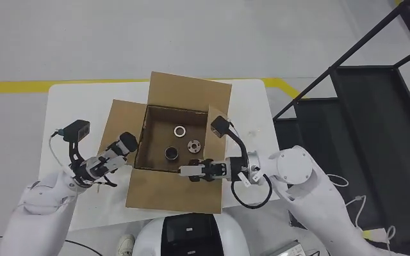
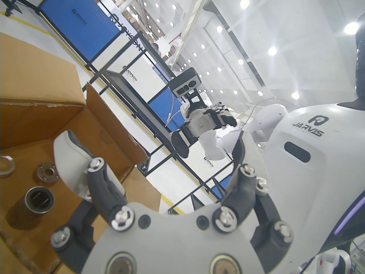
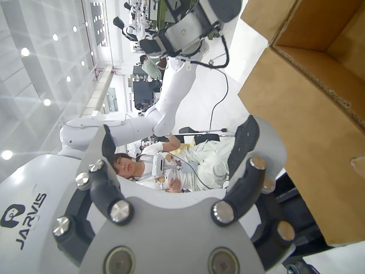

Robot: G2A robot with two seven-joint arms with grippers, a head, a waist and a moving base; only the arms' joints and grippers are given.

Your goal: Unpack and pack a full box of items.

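We've got both arms moving at the rim of the open box, neither one down inside it. Our left gripper is spread wide with nothing between its fingers, moving right by the side wall. The three metal parts lie below and ahead of it on the box floor: a short cylinder nearest, a flange just past that, and a ring farthest off. Our right gripper is just as wide and just as empty, hovering by the near flap with cardboard close beside one finger. Our guess is the wide jaws are set to drop over a part. The cylinder stands upright, so it looks like the easiest first grab for the left.
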